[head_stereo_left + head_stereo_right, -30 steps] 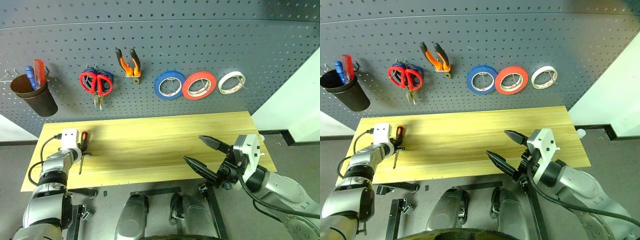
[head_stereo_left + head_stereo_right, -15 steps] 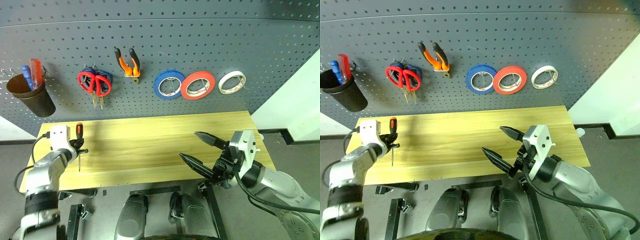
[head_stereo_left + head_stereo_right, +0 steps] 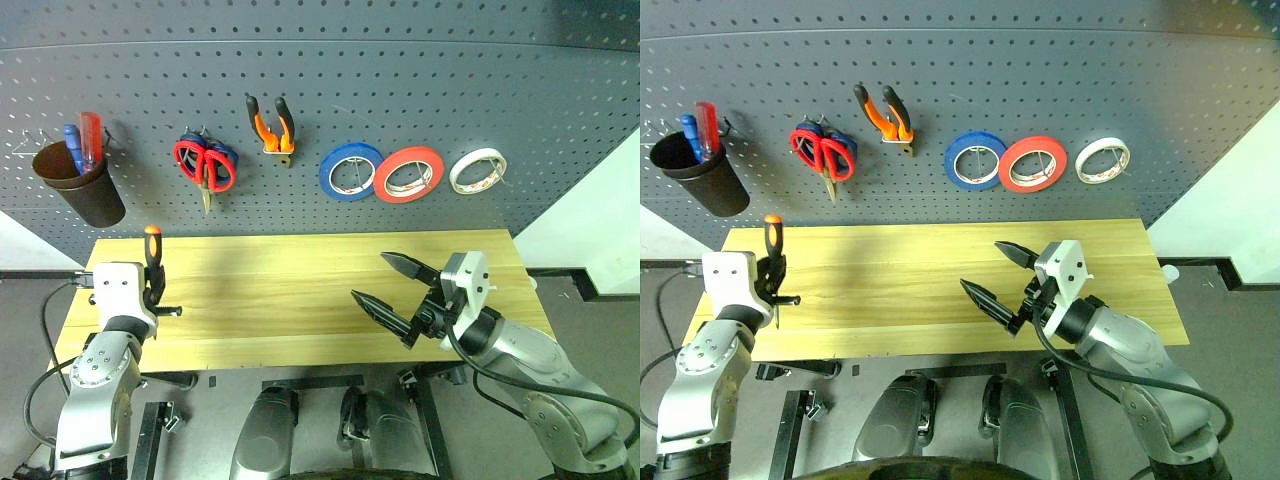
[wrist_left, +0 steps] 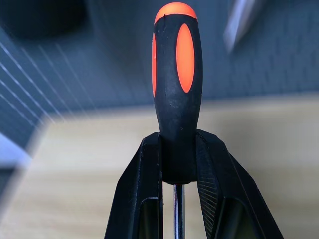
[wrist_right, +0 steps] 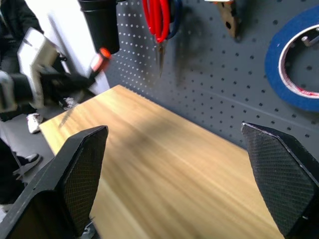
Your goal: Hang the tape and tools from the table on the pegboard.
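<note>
The left pincer [image 4: 177, 164] is clenched on the screwdriver [image 4: 177, 74], its two black fingers [image 4: 142, 199] pinching the base of the orange-and-black handle. The left wrist view shows that grip close up, with the bare metal shaft running down between the fingers; the head views show what it cannot, that the tool stands upright with its orange tip uppermost, above the bench [image 3: 300, 290] near the bench's left end, just below the dark cup [image 3: 85, 190].

The right pincer [image 3: 390, 285] is released, its jaws spread wide and grasping nothing, over the right half of the bench. Its own wrist view looks between the two fingers across the bench top to the pegboard [image 3: 400, 90], and catches the left pincer and screwdriver from the side, blurred.

On the pegboard above the bench, the head views show the whole row. The dark cup hangs at the left with a blue screwdriver [image 3: 70, 140] and a red screwdriver [image 3: 90, 135] standing in it. Right of the cup hang the red-handle scissors [image 3: 205, 165], overlapping blue-handle scissors [image 3: 228, 158] behind them, then the pliers [image 3: 272, 125], then the blue tape [image 3: 350, 172], the red roll [image 3: 408, 175] and the white roll [image 3: 475, 172].
</note>
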